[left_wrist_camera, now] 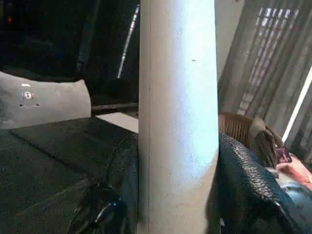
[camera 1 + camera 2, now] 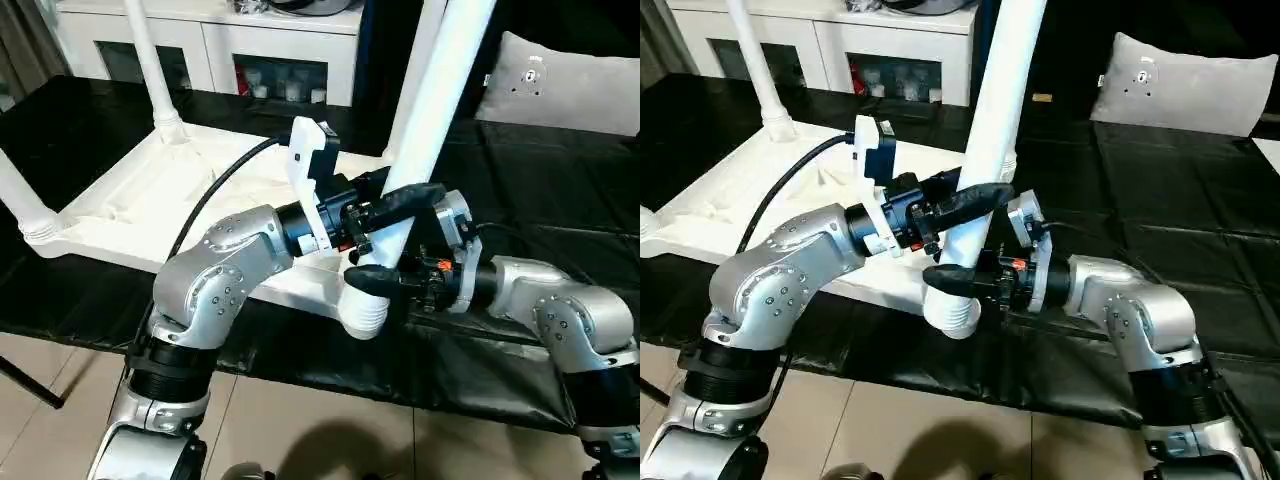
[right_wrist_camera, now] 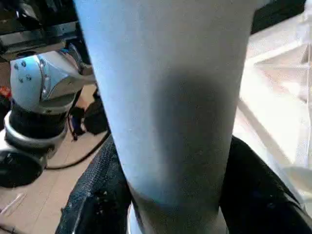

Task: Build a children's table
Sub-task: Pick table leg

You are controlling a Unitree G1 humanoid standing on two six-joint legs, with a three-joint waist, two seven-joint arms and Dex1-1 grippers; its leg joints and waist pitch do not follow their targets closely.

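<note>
The children's table top (image 2: pixel 130 200) lies upside down on a black-covered surface, ribbed underside up. White legs stand in its far left socket (image 2: pixel 150 60) and its near left socket (image 2: pixel 20 200). A further white leg (image 2: pixel 440 90) rises steeply at the near right corner, its ribbed lower end (image 2: pixel 362 315) just off the top's front edge. My left gripper (image 2: pixel 405 215) is shut on this leg from the left, and my right gripper (image 2: pixel 385 272) is shut on it lower down from the right. In each wrist view, black fingers (image 1: pixel 253 185) (image 3: pixel 92 195) press both sides of the leg.
A white cabinet with glass doors (image 2: pixel 210 50) stands behind the table top. A grey cushion (image 2: pixel 570 85) lies at the back right on the black covering (image 2: pixel 540 190). Tiled floor (image 2: pixel 300 430) shows below the front edge.
</note>
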